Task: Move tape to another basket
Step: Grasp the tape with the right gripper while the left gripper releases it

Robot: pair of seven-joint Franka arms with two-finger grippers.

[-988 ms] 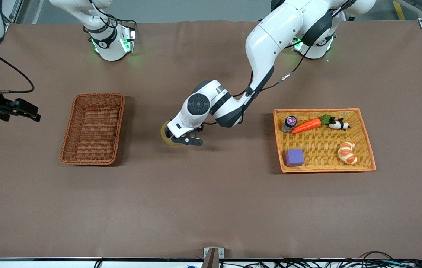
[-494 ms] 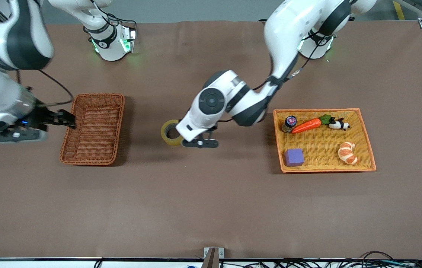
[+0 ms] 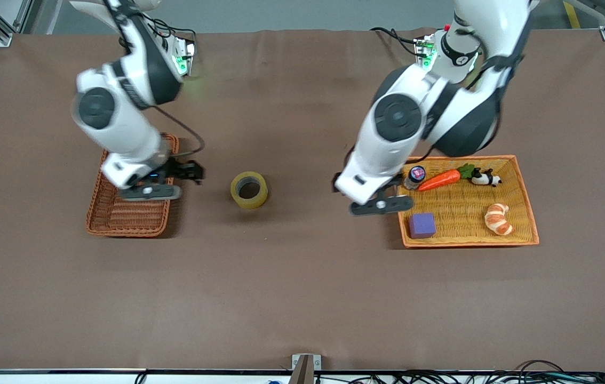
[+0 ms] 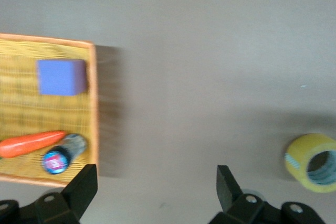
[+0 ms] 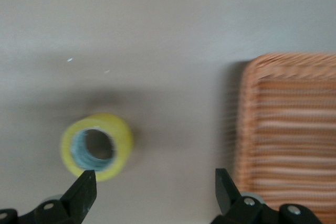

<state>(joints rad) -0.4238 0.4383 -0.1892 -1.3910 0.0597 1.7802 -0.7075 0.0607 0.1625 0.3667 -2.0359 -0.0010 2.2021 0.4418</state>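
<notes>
Tape: your yellowish roll (image 3: 249, 190) lies flat on the bare tabletop (image 3: 302, 288), hole facing up, between the two baskets and touching neither; no claw has hold of it.
Dark basket: the reddish-brown wicker basket (image 3: 121, 221) sits toward the right arm's end of the tabletop, well apart from the tape; the part you can see holds nothing.
Right claw: you will find it (image 3: 188, 175) over the rim of the dark basket on the side that faces the tape, fingers spread wide and gripping nothing; its wrist view shows the tape (image 5: 96, 147) and the basket (image 5: 289, 135) below the parted fingers.
Left claw: it (image 3: 369, 200) hangs over the bare tabletop just beside the orange tray basket (image 3: 526, 213), fingers wide apart and empty.
Tray contents: a purple block (image 3: 422, 225), a carrot (image 3: 439, 180), a small jar (image 3: 415, 176), a croissant (image 3: 499, 218) and a small black-and-white figure (image 3: 486, 178) lie in the tray.
</notes>
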